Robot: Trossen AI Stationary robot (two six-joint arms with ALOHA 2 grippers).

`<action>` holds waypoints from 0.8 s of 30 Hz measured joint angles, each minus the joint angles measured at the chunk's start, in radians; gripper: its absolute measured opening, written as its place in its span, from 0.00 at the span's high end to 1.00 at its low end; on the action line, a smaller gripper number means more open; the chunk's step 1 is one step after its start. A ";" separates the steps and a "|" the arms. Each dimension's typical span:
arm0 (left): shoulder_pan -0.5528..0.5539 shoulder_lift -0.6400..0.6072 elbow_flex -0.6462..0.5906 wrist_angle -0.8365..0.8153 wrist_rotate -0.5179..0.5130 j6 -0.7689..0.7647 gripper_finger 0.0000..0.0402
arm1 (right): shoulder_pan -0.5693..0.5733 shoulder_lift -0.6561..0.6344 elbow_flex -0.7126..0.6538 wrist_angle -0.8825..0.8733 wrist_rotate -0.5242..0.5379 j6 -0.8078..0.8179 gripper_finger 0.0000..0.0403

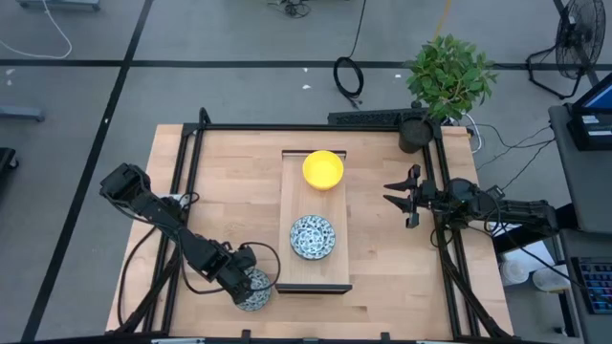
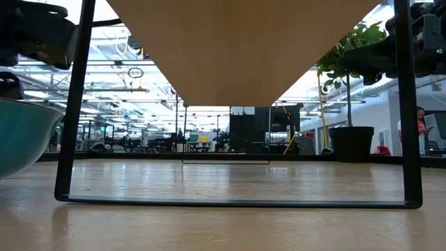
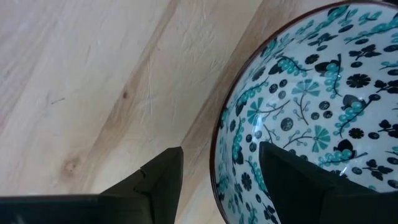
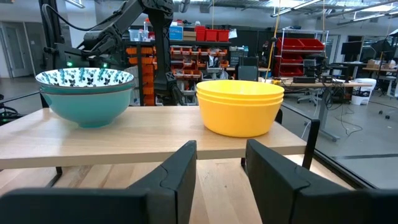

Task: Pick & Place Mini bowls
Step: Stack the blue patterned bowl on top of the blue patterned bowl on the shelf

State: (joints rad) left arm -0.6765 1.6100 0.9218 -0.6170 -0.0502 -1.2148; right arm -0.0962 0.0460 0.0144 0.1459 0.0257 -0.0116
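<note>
A stack of plain yellow mini bowls (image 1: 323,169) (image 4: 239,106) stands on the far end of the raised wooden tray (image 1: 287,272). Two stacked blue-green patterned bowls (image 1: 313,237) (image 4: 86,93) sit at the tray's middle. A third patterned bowl (image 1: 256,291) (image 3: 311,106) is off the tray's near-left corner. My left gripper (image 1: 251,285) (image 3: 221,180) is open over that bowl's rim. My right gripper (image 1: 387,192) (image 4: 221,174) is open, level and empty, right of the tray and pointing at it. The low view shows the bowl's teal wall (image 2: 21,139) at its left edge. My left gripper comes from above and stands astride the patterned bowl's rim (image 3: 217,155), one finger (image 3: 292,180) inside the bowl and one (image 3: 158,183) outside. A gap shows between the outer finger and the rim. Whether the inner finger touches the wall I cannot tell.
A black metal frame (image 1: 435,220) borders the table. A potted plant (image 1: 448,76) stands at the far right corner. The tray rests on thin black legs (image 2: 70,139). Bare wood lies on both sides of the tray (image 1: 378,277).
</note>
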 joint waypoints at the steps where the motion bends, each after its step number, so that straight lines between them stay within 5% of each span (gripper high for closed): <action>1: 0.000 0.000 0.000 0.000 0.000 0.000 0.47 | 0.000 0.000 0.000 0.000 0.000 0.000 0.69; 13: 0.000 0.000 0.000 0.000 0.000 -0.004 0.50 | 0.000 0.000 0.000 0.000 0.000 0.000 0.69; 24: 0.000 0.000 0.000 0.000 0.000 -0.004 0.78 | 0.000 0.000 0.000 0.000 0.000 0.000 0.69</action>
State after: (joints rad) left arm -0.6765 1.6100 0.9222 -0.6167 -0.0505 -1.2192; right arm -0.0961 0.0460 0.0145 0.1458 0.0256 -0.0116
